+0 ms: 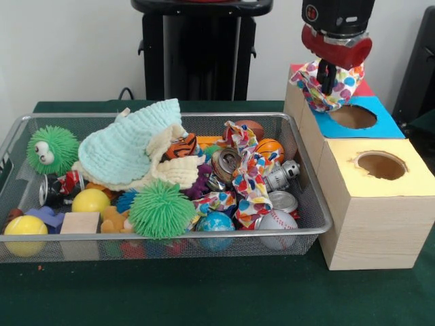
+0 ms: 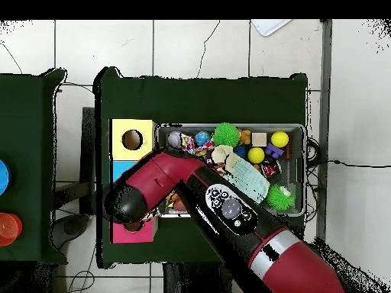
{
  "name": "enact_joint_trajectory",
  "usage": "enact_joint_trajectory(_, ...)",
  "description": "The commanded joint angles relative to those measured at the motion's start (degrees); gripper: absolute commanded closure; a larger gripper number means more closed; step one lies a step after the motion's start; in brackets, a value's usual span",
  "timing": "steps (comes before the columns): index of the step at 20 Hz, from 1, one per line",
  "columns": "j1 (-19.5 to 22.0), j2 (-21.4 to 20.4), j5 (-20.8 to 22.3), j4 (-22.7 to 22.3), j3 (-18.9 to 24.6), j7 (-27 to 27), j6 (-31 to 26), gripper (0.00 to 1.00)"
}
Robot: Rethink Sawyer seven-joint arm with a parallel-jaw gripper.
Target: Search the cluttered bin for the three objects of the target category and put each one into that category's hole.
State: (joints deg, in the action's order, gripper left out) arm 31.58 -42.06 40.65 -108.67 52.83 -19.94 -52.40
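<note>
I see one bag (image 1: 326, 92), white with coloured dots, bunched and hanging in the closed gripper (image 1: 327, 80) right over the red top (image 1: 365, 88) at the far right. It hides the hole from me. A second bag (image 1: 248, 180) lies draped over clutter at the right of the mesh bin (image 1: 170, 235). A third bunch (image 1: 216, 201) sits just left of it, near the front rim.

Red-topped hole (image 1: 307, 76) behind held bag (image 1: 326, 88)
</note>
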Motion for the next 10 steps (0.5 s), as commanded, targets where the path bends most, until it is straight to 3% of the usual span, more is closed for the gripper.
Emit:
enact_joint_trajectory(1, 6.11, -9.14, -7.64, -1.91, 0.31, -2.15, -6.16, 1.0)
enact_joint_trajectory(2, 7.87, -11.48, -10.71, -1.43, 1.13, -4.13, -5.29, 1.0)
enact_joint_trajectory(4, 9.42, -15.31, -15.06, 0.36, -0.66, -14.26, 0.57, 1.0)
enact_joint_trajectory(6, 7.34, -16.86, -15.57, 3.09, -7.59, -28.57, 8.24, 1.0)
enact_joint_trajectory(7, 6.57, -16.78, -16.09, 3.88, -10.37, -32.8, 10.2, 1.0)
enact_joint_trajectory(10, 5.01, -16.46, -18.96, 4.77, -16.38, -38.28, 10.77, 1.0)
